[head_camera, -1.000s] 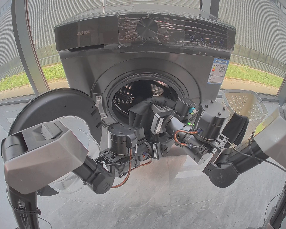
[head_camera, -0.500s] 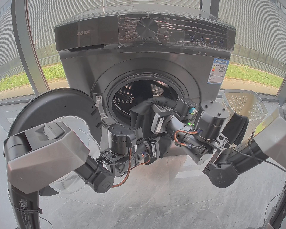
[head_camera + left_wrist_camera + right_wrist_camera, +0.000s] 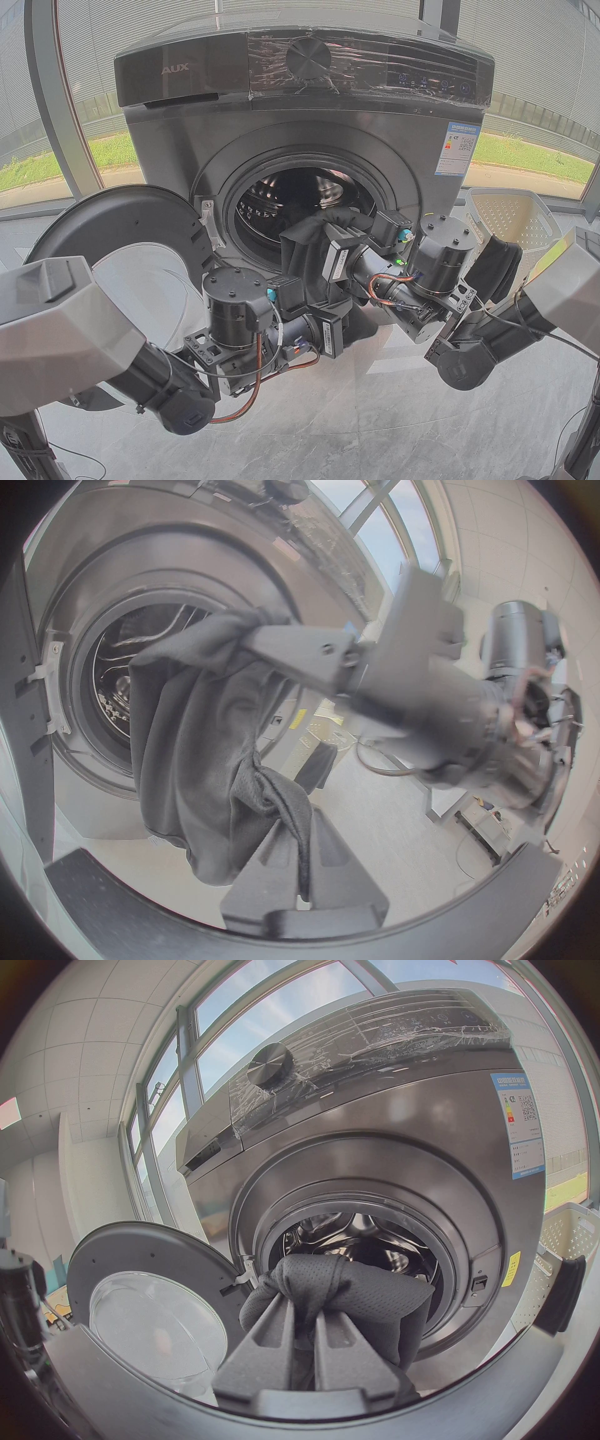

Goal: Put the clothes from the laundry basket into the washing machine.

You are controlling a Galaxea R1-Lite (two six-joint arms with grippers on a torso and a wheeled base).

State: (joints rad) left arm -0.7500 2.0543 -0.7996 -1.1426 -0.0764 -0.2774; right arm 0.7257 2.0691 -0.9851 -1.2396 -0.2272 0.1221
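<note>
In the right wrist view we see the right hand [image 3: 304, 1310] clamped on the top fold of the dark garment [image 3: 350, 1285], just before the washing machine [image 3: 387, 1147] opening. The left wrist view adds the left hand [image 3: 306, 839], narrow, pinching the garment's hanging tail below that opening. The head view places the laundry basket [image 3: 519, 219] beside the machine's right.

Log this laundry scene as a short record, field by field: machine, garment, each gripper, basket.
Washing machine: door swung open toward the robot's left, drum exposed
Dark garment: hanging at the drum mouth, mostly outside
Right gripper: shut on the garment's upper fold
Left gripper: shut on its lower trailing end
Laundry basket: right of the machine, another dark cloth draped over its rim
</note>
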